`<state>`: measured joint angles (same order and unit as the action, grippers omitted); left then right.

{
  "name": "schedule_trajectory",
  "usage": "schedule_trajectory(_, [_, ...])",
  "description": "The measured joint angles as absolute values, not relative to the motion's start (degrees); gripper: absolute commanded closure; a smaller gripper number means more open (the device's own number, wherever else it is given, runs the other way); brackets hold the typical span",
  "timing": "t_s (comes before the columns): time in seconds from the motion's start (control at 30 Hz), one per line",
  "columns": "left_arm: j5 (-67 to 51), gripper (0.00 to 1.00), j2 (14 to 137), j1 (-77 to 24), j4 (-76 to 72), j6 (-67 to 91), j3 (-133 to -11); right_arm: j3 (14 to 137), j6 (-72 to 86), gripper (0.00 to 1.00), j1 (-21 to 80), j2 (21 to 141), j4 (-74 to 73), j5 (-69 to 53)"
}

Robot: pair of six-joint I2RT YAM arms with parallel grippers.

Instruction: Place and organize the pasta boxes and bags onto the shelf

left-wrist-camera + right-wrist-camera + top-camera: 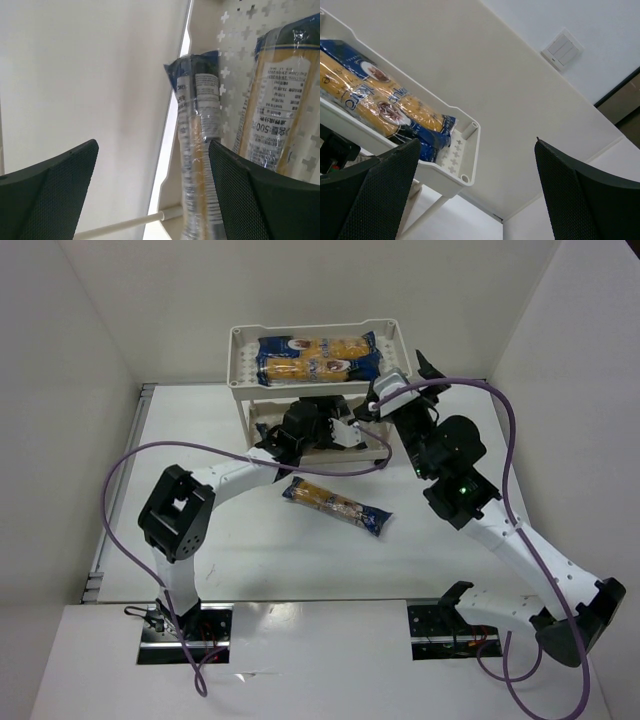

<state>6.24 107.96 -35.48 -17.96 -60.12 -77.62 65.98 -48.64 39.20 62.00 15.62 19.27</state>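
One shelf, a cream two-tier cart with perforated trays, stood at the far side of the table.

- In the top tray two pasta packets lay side by side along its length, with blue ends, yellow middles and front labels up.
- The lower tray held two more. A narrow packet stood on its edge, and beside it a flat packet showed its printed back against the cross-shaped holes.
- The loose packet lay at a slant on the table in front of the shelf, apart from it, and neither arm touched it.
- The left gripper reached into the shelf's lower tier from the front. Its jaws were wide apart and held nothing. The narrow packet was just beside one finger (contact could not be told).
- The right gripper hung off the shelf's right end, about level with the top tray. Its jaws were apart with nothing between them.
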Motion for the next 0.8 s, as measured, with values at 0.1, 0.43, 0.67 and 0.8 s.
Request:
schedule_trajectory(0.1, [7.16,0.02,107.87,-35.38,-18.06,-60.05,-77.49,65.98,-48.16,0.00,39.20,61.32,15.00,18.48])
schedule_trajectory(0.43, [7.62,0.01,91.59,-39.86,-8.80,-56.86,-70.83,66.72,-42.89,0.00,37.32,61.17,11.97,15.70])
schedule_trajectory(0.67, [4.60,0.01,65.54,-46.70,-0.58,-54.98,-61.89,70.81,-38.26,0.00,35.97,62.11,5.87,9.45])
schedule_trajectory(0.8, [11.55,0.01,54.52,-46.37,-1.50,-50.26,-61.06,73.73,-36.01,0.00,35.97,64.03,-1.93,1.17])
